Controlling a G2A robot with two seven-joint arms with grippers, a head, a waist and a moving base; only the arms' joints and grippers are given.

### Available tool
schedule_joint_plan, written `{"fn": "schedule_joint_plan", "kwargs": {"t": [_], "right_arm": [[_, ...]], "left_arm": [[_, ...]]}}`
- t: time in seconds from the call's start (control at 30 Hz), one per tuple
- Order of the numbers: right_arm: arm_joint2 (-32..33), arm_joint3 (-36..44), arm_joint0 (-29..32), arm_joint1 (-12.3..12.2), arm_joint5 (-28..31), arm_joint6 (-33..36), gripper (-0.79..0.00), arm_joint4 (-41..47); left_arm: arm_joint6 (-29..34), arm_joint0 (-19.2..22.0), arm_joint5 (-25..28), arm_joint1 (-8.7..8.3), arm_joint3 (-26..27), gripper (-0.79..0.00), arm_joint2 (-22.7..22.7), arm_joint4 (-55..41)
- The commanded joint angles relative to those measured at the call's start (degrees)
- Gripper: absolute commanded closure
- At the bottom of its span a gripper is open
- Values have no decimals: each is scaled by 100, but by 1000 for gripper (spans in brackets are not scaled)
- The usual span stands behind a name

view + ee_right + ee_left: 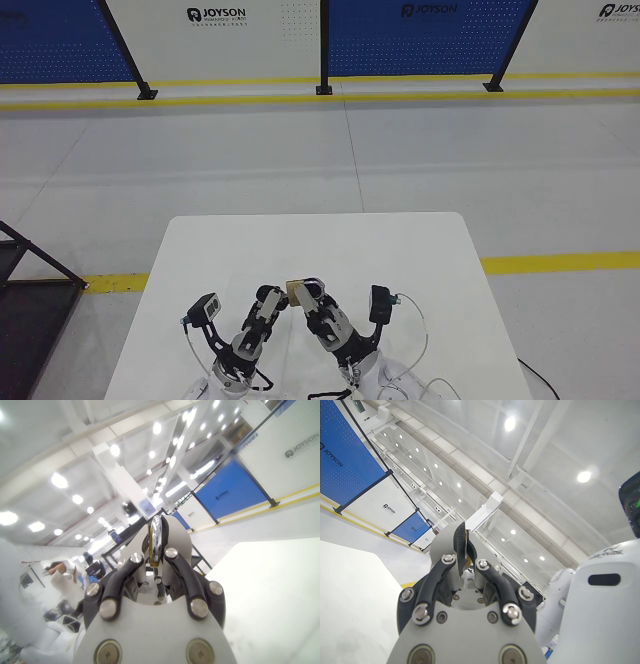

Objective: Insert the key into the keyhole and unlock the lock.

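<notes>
Carrier: white rectangular table (300, 240); both arms are over its near edge, about midway along it.

Lock, appearance: brass-coloured square-bodied padlock (296, 291). From above it shows as a tan block. In the right wrist view it (156, 542) stands edge-on, with its mirror-bright silver shackle towards the camera and the brass body behind it.

Lock, position: held off the table surface, between the two grippers, above the middle of the near edge. The keyhole face cannot be made out.

Right gripper (157, 525): closed onto the padlock, with the black pads pressing on its two broad faces. From above, this gripper (312, 296) is touching the block on its right side.

Key, appearance: small brass-coloured metal key (469, 561). Only a sliver shows deep between the pads, so its outline is hidden.

Left gripper (465, 540): slightly open around the key, with the black pads (460, 540) a little apart. From above, this gripper (272, 296) sits just beside the padlock, on its left.

Key to lock: whether the key has entered the keyhole cannot be told.
</notes>
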State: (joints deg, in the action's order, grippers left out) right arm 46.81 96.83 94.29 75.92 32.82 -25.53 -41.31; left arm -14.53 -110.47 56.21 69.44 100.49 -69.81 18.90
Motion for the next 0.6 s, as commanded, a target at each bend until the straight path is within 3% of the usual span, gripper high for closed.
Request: {"fn": "schedule_joint_plan", "kwargs": {"t": [0.0, 0.23, 0.57], "right_arm": [[8, 3, 8, 1, 6, -6, 0, -1], [50, 12, 44, -1, 62, -32, 0, -12], [131, 65, 99, -9, 81, -2, 0, 33]], "left_arm": [[3, -2, -6, 4, -4, -394, -7, 1], [6, -26, 44, 14, -26, -345, -49, 19], [64, -19, 89, 32, -100, -209, -61, 37]]}}
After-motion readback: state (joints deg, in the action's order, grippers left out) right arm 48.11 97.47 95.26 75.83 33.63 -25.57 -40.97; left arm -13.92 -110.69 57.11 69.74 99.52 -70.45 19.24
